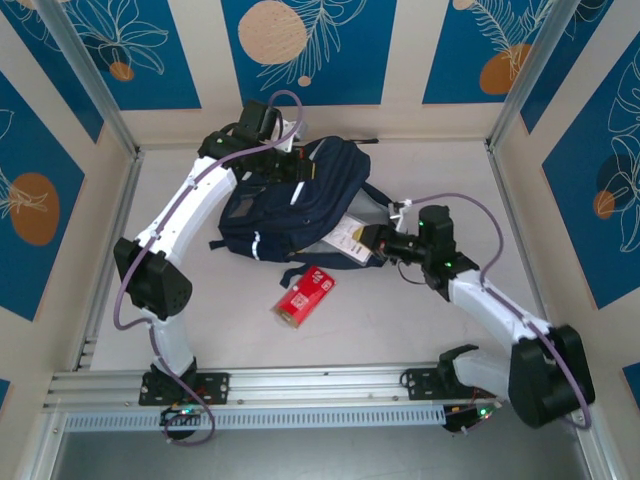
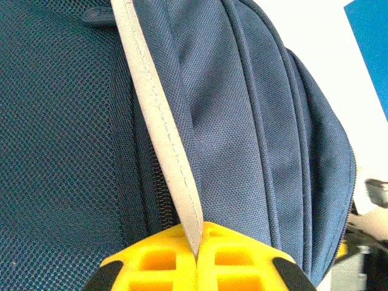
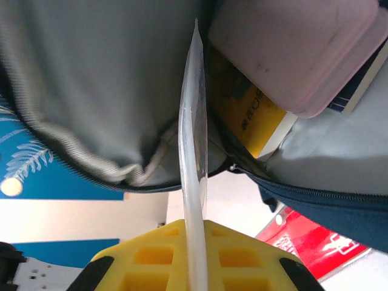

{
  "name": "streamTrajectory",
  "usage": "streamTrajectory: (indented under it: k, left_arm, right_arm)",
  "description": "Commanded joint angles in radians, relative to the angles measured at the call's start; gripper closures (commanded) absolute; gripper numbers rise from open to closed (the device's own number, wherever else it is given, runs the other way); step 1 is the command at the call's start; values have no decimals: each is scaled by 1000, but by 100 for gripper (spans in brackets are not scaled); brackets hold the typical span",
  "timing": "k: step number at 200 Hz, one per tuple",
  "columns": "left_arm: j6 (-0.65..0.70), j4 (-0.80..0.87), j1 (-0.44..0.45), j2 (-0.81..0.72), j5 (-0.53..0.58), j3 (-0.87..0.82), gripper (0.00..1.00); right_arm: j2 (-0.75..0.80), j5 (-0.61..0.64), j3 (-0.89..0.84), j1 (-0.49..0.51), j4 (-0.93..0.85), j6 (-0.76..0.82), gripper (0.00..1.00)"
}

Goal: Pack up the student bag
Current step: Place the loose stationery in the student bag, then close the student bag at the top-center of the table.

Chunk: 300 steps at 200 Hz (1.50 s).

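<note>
1 student bag (image 1: pixel 290 205) on table (image 1: pixel 420 320), 1 red carton (image 1: pixel 303 295) at its 6 o'clock. L pincer (image 2: pixel 197 236) nipped bag's pale stripe (image 2: pixel 160 115); R pincer (image 3: pixel 195 233) nipped 1 clear sleeve (image 3: pixel 194 151).

Your work surface is a pale, off-white table (image 1: pixel 420 330), boxed in by blue-and-cream patterned walls on three sides, with an aluminium rail (image 1: pixel 320 385) running along its near edge. Two things lie directly on it. The student bag (image 1: pixel 290 205) lies flat in the far-middle part (its open mouth turned to the right, a dark strap trailing onto the tabletop at its near left). Just beside the bag's near edge lies a red package (image 1: pixel 304 296), set at a slant, with white print too small for you to read.
</note>
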State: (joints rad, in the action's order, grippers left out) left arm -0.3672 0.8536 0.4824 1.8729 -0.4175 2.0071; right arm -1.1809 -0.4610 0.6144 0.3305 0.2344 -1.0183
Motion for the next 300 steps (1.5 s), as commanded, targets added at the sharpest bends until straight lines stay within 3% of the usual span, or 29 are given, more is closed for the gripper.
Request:
streamTrajectory:
  k: [1, 55, 99, 111, 134, 168, 193, 233, 300]
  left_arm:
    - [-2, -85, -13, -100, -74, 19, 100]
    - [-17, -97, -16, -107, -100, 14, 100]
    - [-59, -132, -22, -96, -130, 22, 100]
    - [-63, -134, -25, -91, -132, 25, 100]
    - [-75, -139, -43, -76, -137, 23, 100]
    - [-84, -142, -72, -56, -114, 15, 100]
    - [-84, -155, -86, -37, -79, 2, 100]
    - [-98, -182, -100, 10, -45, -12, 100]
    - [-93, -231, -62, 75, -14, -75, 100]
  right_arm:
    - [-108, 4, 80, 46, 109, 100, 96]
    - [-434, 46, 263, 138, 221, 189, 96]
    - [-676, 133, 429, 217, 257, 214, 90]
    - [-720, 153, 476, 238, 241, 232, 82]
    - [-751, 178, 518, 266, 208, 266, 49]
    - [-626, 218, 417, 252, 212, 300, 27]
    - [-502, 239, 332, 224, 155, 318, 19]
    - [-326, 319, 199, 179, 26, 308, 19]
    - [176, 706, -46, 154, -291, 251, 27]
